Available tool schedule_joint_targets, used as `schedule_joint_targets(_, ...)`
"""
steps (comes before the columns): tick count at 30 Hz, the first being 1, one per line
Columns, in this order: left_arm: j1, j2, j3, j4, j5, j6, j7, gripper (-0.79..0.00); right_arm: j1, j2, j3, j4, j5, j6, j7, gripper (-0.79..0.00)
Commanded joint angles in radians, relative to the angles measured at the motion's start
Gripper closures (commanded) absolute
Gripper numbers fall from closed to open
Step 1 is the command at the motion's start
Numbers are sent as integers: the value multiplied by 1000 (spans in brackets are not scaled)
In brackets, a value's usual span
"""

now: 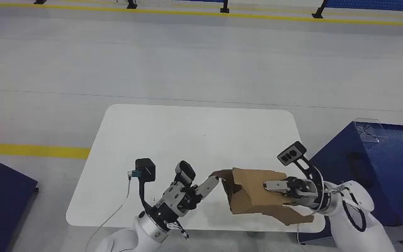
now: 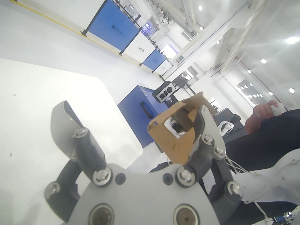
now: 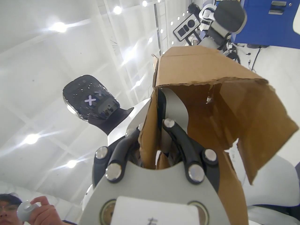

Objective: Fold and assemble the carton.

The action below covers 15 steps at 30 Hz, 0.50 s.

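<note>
A brown cardboard carton (image 1: 258,192), partly folded with torn flaps, is held up above the front right of the white table (image 1: 189,132). My right gripper (image 1: 275,186) is shut on one of its walls; in the right wrist view one finger (image 3: 174,105) lies inside the carton (image 3: 211,71) and the wall runs between the jaws of the right gripper (image 3: 157,104). My left gripper (image 1: 198,176) is open to the carton's left. In the left wrist view of the left gripper (image 2: 131,108), one finger (image 2: 206,122) rests against a carton flap (image 2: 168,139), the other stands well apart.
A blue cabinet (image 1: 352,157) stands beside the table's right edge, close behind my right arm. Another blue block (image 1: 12,195) sits off the left side. A thin cable (image 1: 116,214) hangs over the table's front left edge. Bare tabletop stretches behind the carton.
</note>
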Motion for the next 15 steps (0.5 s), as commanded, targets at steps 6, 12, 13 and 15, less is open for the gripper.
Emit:
schedule_joint_targets(6, 46, 5, 6, -42, 60, -4, -24, -785, -19, 2, -11, -28, -89, -55, 2, 0)
schedule_joint_targets(12, 23, -1, 53, -20, 102, 33, -39, -785, -23, 3, -18, -32, -100, -55, 13, 0)
schedule_joint_targets(13, 17, -1, 61, -16, 111, 35, -47, -785, -22, 3, -16, -31, -101, -57, 13, 0)
schedule_joint_targets(15, 8, -3, 76, -8, 123, 39, -62, -785, -23, 4, -10, -32, -116, -69, 7, 0)
